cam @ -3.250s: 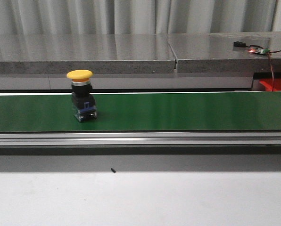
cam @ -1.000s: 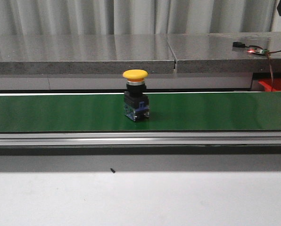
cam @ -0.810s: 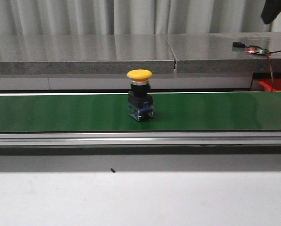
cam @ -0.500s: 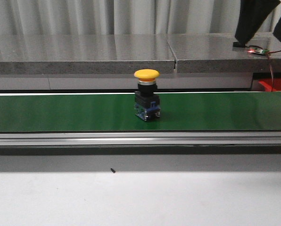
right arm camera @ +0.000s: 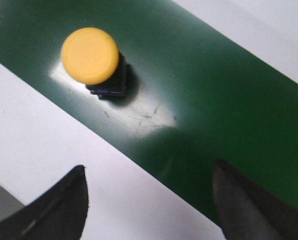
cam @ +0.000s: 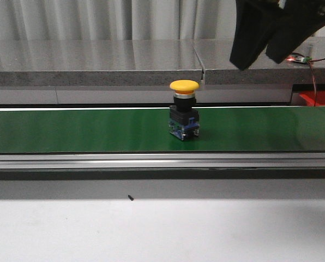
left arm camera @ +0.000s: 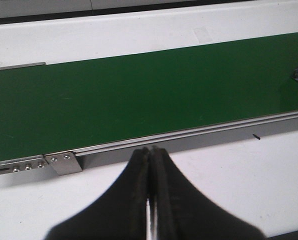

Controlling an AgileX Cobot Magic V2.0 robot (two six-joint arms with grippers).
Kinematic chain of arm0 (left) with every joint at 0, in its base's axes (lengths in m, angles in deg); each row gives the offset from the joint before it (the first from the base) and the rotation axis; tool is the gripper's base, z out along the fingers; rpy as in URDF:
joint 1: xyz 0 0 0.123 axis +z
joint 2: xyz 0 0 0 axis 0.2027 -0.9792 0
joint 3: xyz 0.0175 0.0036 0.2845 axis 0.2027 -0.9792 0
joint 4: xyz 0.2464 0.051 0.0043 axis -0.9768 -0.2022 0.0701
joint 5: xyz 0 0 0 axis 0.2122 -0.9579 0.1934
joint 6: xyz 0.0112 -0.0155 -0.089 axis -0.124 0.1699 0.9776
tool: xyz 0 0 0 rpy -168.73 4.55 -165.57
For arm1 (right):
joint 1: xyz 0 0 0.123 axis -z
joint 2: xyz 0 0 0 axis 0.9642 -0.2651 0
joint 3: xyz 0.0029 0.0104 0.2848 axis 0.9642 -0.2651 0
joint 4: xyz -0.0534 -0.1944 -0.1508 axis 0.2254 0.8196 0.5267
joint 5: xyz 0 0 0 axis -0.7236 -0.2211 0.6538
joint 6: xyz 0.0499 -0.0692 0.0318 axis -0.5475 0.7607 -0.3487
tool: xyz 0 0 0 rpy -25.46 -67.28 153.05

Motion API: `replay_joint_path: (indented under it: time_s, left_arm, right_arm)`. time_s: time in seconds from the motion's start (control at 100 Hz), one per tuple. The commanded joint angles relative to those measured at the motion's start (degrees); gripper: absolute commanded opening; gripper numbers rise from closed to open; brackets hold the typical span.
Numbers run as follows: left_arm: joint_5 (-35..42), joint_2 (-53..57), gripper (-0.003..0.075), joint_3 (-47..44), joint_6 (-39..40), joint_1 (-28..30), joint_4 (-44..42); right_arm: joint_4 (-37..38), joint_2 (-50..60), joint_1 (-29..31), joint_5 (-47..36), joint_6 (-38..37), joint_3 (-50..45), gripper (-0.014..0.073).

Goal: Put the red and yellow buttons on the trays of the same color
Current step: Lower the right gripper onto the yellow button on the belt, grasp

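Yellow button point(cam: 184, 117): upright mid-belt on the green belt point(cam: 70, 131), nearer its near edge.
Right gripper point(cam: 271, 52): above it, fingers spread, empty.
Left gripper point(left arm camera: 150, 165): fingers pressed together, empty.
Red tray point(cam: 318, 98): beyond the belt's right end.

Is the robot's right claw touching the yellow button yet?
Apart. In the front view the right gripper hangs above and to the right of the yellow button, with grey ledge showing between them. Its fingers are spread wide.

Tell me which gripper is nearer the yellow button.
Right. The right gripper hangs open above the yellow button, off to its right. The left gripper sits shut near the belt's far left end.
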Motion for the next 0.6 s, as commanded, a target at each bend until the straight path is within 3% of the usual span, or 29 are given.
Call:
replay_joint_path:
  time_s: [0.0,0.49,0.59]
  left_arm:
    - [3.7,0.0,-0.0019,1.4,0.6,-0.4,1.1]
    - [3.7,0.0,-0.0019,1.4,0.6,-0.4,1.1]
    - [3.7,0.0,-0.0019,1.4,0.6,-0.4,1.1]
  right_arm:
    - [-2.4,0.4,-0.9,-2.5,3.5,1.4,0.0527]
    - [-4.3,-8.9,-2.8,-14.5,6.4,1.5,0.0527]
    - [-5.1,-9.9,-2.8,-16.9,6.3,1.5,0.0493]
